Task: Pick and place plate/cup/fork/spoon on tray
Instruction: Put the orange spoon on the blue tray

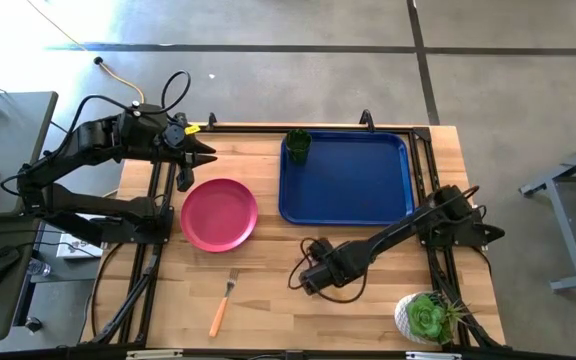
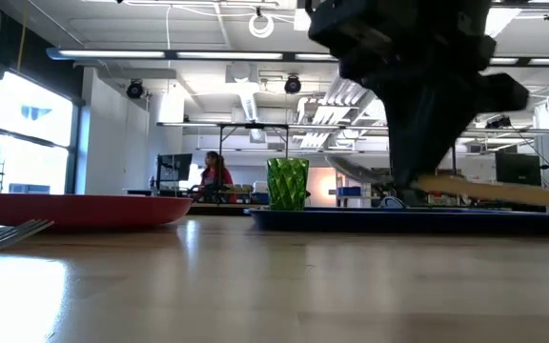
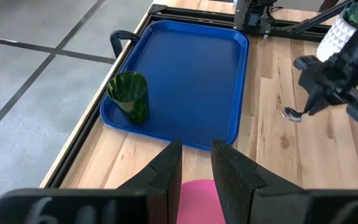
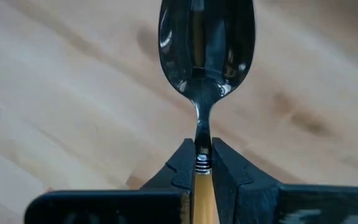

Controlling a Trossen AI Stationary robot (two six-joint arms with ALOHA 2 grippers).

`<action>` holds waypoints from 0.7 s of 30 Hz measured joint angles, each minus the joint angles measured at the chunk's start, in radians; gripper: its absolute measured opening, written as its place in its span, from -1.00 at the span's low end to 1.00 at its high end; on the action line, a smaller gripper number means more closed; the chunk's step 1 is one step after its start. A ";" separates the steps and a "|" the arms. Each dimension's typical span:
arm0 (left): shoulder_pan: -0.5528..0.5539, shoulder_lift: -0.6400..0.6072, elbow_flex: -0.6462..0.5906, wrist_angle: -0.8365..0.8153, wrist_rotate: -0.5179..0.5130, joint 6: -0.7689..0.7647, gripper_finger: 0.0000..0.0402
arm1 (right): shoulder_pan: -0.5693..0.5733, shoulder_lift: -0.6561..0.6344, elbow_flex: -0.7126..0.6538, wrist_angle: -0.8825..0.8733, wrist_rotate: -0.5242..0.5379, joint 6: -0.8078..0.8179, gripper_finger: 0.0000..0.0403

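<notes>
The pink plate [image 1: 218, 213] lies flat on the table, left of the blue tray [image 1: 368, 190]. The green cup [image 1: 298, 146] stands upright in the tray's far left corner. The fork [image 1: 223, 305] lies on the table near the front edge, tines toward the plate. My right gripper [image 1: 313, 278] is in front of the tray and is shut on the spoon [image 4: 207, 43]. My left gripper [image 1: 203, 155] hovers beyond the plate's far rim, slightly open and empty. In the left wrist view the plate [image 3: 197, 199] shows between its fingers. My right gripper pinches the spoon's neck [image 4: 202, 163] between its two fingers, where the metal stem meets the tan handle. The bowl sticks out ahead of the fingertips, hollow side toward the camera. The gripper comes from above. In the low view the handle [image 2: 503, 191] juts out sideways, clear of the table.
A green succulent in a white pot [image 1: 428, 318] stands at the table's near right corner. Black frame rails run along the table's left side [image 1: 158, 200] and right side [image 1: 430, 150]. A person [image 2: 215, 176] shows far off in the room behind.
</notes>
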 joint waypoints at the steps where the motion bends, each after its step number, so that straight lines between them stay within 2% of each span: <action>1: 0.000 0.000 0.000 -0.001 0.000 0.000 -0.63 | -0.007 -0.016 0.000 -0.009 0.015 -0.009 -0.93; 11: 0.000 0.000 0.000 -0.005 0.000 -0.008 -0.63 | -0.086 -0.207 0.000 -0.171 0.198 -0.108 -0.93; 21: 0.000 0.002 0.000 -0.005 0.000 -0.008 -0.63 | -0.163 -0.411 0.001 -0.407 0.373 -0.117 -0.93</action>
